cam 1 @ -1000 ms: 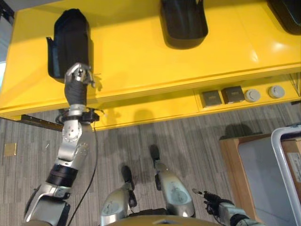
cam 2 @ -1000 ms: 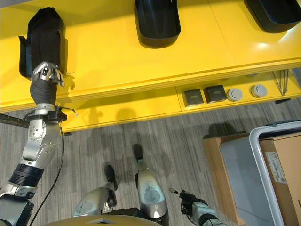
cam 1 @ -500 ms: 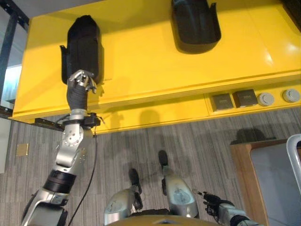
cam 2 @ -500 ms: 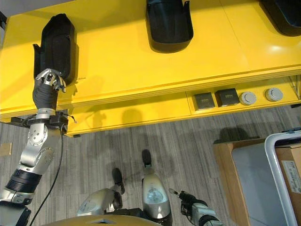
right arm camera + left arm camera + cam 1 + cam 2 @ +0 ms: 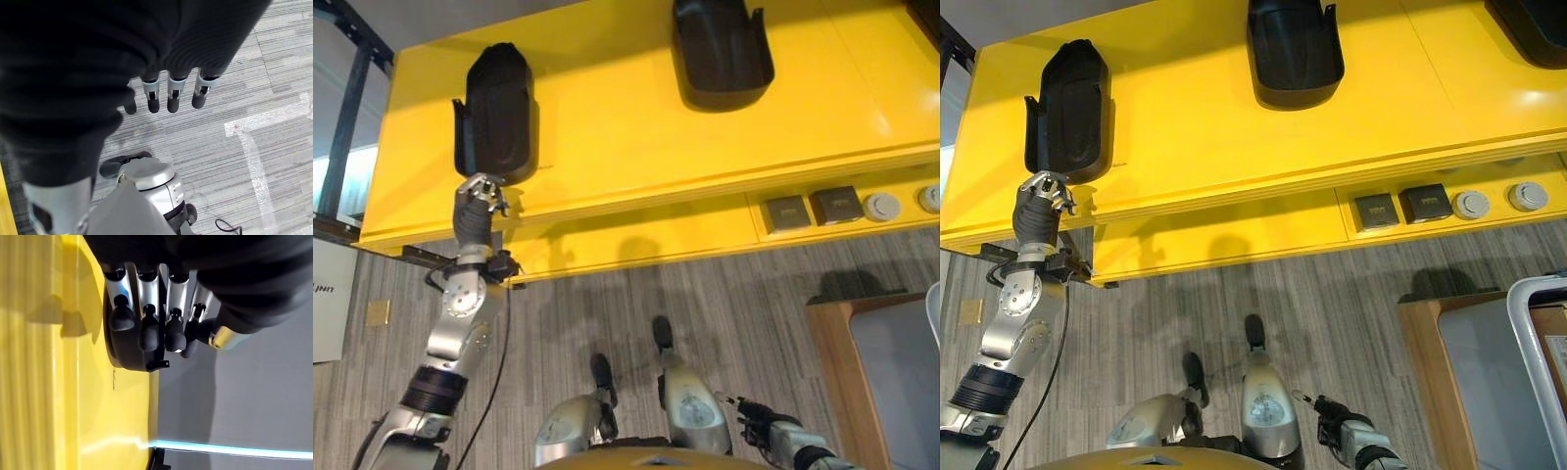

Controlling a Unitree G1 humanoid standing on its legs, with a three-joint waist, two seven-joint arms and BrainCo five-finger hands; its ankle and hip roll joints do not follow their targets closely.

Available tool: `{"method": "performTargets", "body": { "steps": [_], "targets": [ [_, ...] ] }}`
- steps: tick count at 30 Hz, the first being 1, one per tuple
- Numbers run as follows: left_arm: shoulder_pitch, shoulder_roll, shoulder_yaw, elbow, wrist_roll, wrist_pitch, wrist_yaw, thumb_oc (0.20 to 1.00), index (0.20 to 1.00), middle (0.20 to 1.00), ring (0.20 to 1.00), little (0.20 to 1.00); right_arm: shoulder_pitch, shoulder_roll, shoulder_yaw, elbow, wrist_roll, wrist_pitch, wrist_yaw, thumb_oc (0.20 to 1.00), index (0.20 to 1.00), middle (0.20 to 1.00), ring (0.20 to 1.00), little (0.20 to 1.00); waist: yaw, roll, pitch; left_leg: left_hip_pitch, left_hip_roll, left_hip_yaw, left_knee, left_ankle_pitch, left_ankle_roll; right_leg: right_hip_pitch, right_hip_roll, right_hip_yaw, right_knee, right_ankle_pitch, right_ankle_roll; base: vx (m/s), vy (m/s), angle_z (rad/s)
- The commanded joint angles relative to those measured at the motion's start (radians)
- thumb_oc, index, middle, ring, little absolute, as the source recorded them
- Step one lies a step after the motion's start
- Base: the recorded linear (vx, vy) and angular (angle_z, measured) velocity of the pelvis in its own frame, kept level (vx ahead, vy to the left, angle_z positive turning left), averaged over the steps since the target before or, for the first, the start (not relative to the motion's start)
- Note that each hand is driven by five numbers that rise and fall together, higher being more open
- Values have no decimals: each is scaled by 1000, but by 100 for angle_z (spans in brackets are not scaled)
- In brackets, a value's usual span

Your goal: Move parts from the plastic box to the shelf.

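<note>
A long black moulded part [image 5: 494,113] lies on the yellow shelf [image 5: 636,137] near its left end. My left hand [image 5: 480,196] hovers at the part's near end by the shelf's front edge, fingers relaxed and holding nothing. In the left wrist view the fingers [image 5: 146,328] hang in front of the black part [image 5: 132,362] without gripping it. A second black part [image 5: 720,49] rests further along the shelf, and a third [image 5: 1528,15] shows at the top right corner. My right hand [image 5: 759,431] hangs low at my side, its straight fingers [image 5: 173,95] over the floor, empty.
A lower yellow ledge carries two dark square pieces [image 5: 786,211] and round grey pieces [image 5: 879,206]. A wooden stand [image 5: 1459,382] with a white-rimmed plastic box [image 5: 1538,362] stands at the lower right. Grey floor lies between me and the shelf.
The camera has shifted. My left hand has drawn back off the black part's near end toward the shelf's front edge, leaving the part lying there. The right hand has moved a little.
</note>
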State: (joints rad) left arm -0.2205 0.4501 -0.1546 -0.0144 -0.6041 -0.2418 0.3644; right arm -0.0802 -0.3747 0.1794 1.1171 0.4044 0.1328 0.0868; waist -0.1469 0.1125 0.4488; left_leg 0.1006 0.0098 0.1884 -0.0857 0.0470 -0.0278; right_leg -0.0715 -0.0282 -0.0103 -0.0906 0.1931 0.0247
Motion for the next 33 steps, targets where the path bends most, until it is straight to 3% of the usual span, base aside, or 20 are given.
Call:
{"method": "performTargets", "body": {
  "steps": [1,17,33],
  "targets": [
    [-85,16,33,76,28,-72,16,200,200,200,200,200,48,-27,7,38,7,6,17,1000,1000,1000,1000,1000,-16,-13,-12,-80,0,-13,20,-50,3,42,-6,3,25,-166,31,0,0,0],
    [-241,83,48,343,-17,-65,-16,200,200,200,200,200,17,-35,38,18,-1,12,30,1000,1000,1000,1000,1000,-54,-37,33,-109,22,16,14,-39,1,-10,13,31,37,-157,29,-9,-13,-6],
    [-307,110,59,405,-42,-74,-26,200,200,200,200,200,7,-27,60,5,12,8,24,1000,1000,1000,1000,1000,-55,-48,41,-119,30,8,9,-30,-5,-17,26,40,33,-152,25,-10,-1,0]
  ]
}}
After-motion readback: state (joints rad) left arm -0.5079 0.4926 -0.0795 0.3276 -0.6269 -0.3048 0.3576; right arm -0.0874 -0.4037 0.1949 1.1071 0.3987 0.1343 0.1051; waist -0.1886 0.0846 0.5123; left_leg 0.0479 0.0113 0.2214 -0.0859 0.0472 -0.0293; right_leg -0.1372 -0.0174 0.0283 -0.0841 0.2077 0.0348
